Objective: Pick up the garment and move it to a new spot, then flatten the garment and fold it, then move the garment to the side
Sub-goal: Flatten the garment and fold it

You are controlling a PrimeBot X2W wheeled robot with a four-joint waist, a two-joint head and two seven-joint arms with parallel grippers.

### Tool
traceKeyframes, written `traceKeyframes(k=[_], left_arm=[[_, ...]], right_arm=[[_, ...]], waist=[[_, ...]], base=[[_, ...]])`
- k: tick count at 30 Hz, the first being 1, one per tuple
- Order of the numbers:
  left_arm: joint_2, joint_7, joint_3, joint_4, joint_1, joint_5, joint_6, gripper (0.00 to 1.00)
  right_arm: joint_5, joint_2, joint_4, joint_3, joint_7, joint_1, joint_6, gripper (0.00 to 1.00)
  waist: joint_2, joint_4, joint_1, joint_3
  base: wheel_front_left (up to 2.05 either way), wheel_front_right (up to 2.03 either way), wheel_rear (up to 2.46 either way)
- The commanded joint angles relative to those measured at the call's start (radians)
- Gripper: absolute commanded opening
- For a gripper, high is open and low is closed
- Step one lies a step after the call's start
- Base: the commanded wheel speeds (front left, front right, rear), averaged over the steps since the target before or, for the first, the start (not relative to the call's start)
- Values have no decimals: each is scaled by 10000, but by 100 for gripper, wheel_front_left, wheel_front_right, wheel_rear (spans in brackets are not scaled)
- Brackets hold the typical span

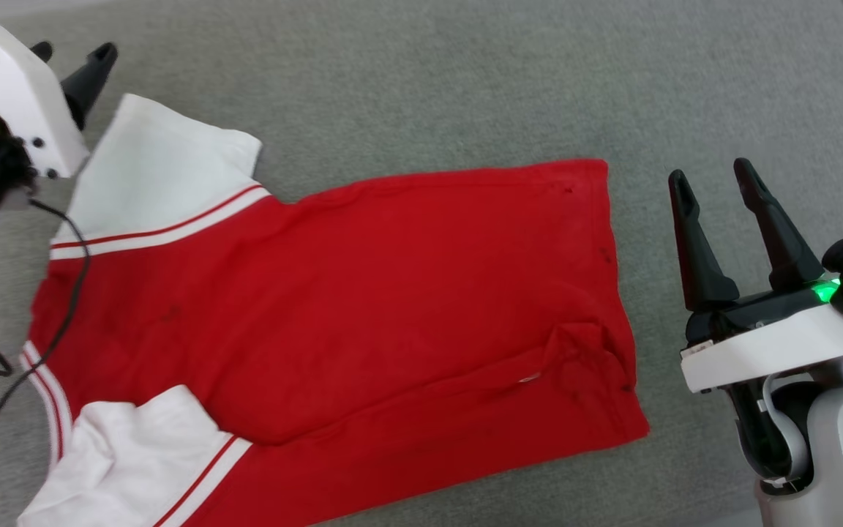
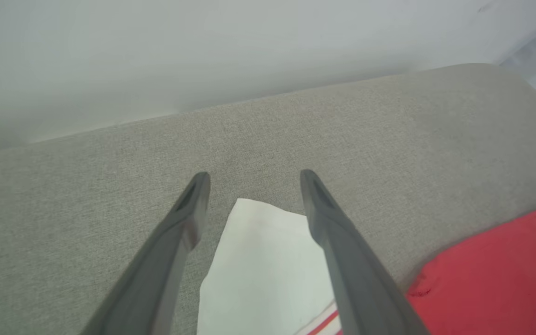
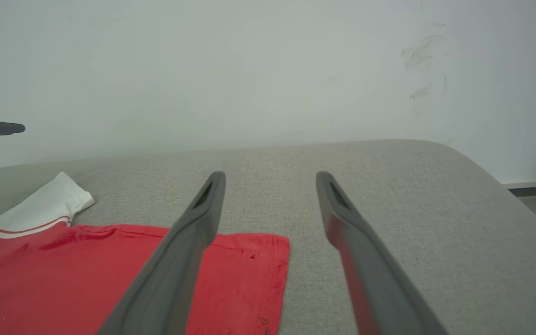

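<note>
- Red garment (image 1: 363, 293), count one: lies spread plain side up on the grey fabric surface (image 1: 465, 80), hem edge toward the robot's right, sleeves toward its left. A puckered wrinkle (image 1: 582, 359) sits near the nearer hem corner.
- White sleeves, count two: far sleeve (image 1: 165, 168) lying flat on the surface; near sleeve (image 1: 136, 454) crumpled and partly overlapping the red body. Each carries white-and-red striped trim.
- Left end effector (image 1: 72, 53), count one, two dark fingers: arm reaches in at the upper left, fingers spread apart and gripping nothing. In the left wrist view the end effector (image 2: 251, 177) points past the corner of the far sleeve (image 2: 258, 260), which shows between the fingers; contact cannot be told.
- Right end effector (image 1: 710, 176), count one, two dark fingers: held beside the hem edge, off the cloth, fingers parted and empty, pointing away from the robot. In the right wrist view (image 3: 270, 176) its left finger overlaps the red hem corner (image 3: 249, 279).
- Black cable (image 1: 63, 293), count one: hangs from the left wrist, looping across the collar end.
- Green light (image 1: 824, 290), count one: lit on the right wrist.
</note>
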Motion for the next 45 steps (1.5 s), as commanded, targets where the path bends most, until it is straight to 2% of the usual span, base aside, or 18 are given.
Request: traceKeyframes(k=[1, 5, 8, 11, 16, 17, 18, 19, 28, 31, 34, 40, 45], left_arm=[[250, 844, -140, 283, -371, -154, -123, 100], [705, 2962, -451, 755, -777, -530, -33, 100], [934, 3933, -571, 816, -894, -692, 118, 100], [1053, 4430, -656, 849, -809, -752, 323, 100], [928, 4594, -750, 1129, -410, -845, 572, 100], [853, 4587, -758, 1199, -284, -880, 615, 63], [751, 4448, -718, 1232, -199, -935, 651, 3], [630, 4351, -668, 1301, -97, -1016, 681, 0], [264, 3556, -624, 1698, 119, -1017, 558, 0], [189, 3048, -634, 1618, -178, -769, 452, 0], [-7, 2494, -700, 1440, -558, -516, 353, 0], [-517, 1824, -947, 1006, -979, -187, 127, 0], [-690, 1377, -1065, 536, -1168, 21, -59, 0]], right_arm=[[45, 97, 30, 34, -112, -173, -3, 100], [122, 233, 158, 106, -213, -144, -3, 100], [228, 286, 251, 176, -285, -160, -3, 100], [283, 327, 321, 197, -322, -183, -3, 100], [372, 359, 448, 246, -295, -167, -3, 100], [402, 365, 485, 254, -279, -163, -3, 100], [434, 375, 509, 265, -267, -174, -2, 100], [432, 380, 544, 278, -251, -186, -3, 100], [947, 98, 870, 148, 450, -384, -3, 100], [1565, -44, 1327, -30, 1348, -671, -3, 100], [2153, -347, 2209, -282, 2766, -1211, -3, 100], [2444, -876, 3768, -286, 5019, -2584, -3, 100], [2394, -1016, 4803, -128, 6058, -3675, -3, 100]], waist=[[0, -565, -3, 621], [0, -830, -3, 887], [0, -982, -3, 1065], [0, -1101, -3, 1266], [0, -1217, -3, 1415], [0, -1231, -3, 1435], [0, -1243, -3, 1453], [0, -1252, -3, 1453], [0, -955, -3, 964], [0, -697, -3, 722], [0, -350, -3, 506], [0, 466, -3, 443], [0, 972, -3, 730]], base=[[0, 0, 0], [0, 0, 0], [0, 0, 0], [0, 0, 0], [0, 0, 0], [0, 0, 0], [0, 0, 0], [0, 0, 0], [0, 0, 0], [0, 0, 0], [0, 0, 0], [0, 0, 0], [0, 0, 0]])
